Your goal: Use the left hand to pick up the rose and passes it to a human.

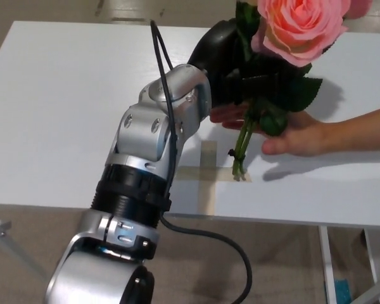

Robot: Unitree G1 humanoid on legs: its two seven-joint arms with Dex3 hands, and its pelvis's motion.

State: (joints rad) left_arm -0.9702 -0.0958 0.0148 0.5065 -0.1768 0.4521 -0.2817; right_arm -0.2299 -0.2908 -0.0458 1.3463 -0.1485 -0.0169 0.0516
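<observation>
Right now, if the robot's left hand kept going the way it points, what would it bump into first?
Probably the person's hand, which waits open just beyond the left hand holding the rose. Depth is hard to judge, so it might pass above it.

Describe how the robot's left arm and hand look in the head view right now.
The left arm has rounded silver joint housings with small bolts, above a ribbed black collar and a silver band with blue accents. A black cable loops over the wrist and trails off below. The left hand is glossy black with thick fingers.
</observation>
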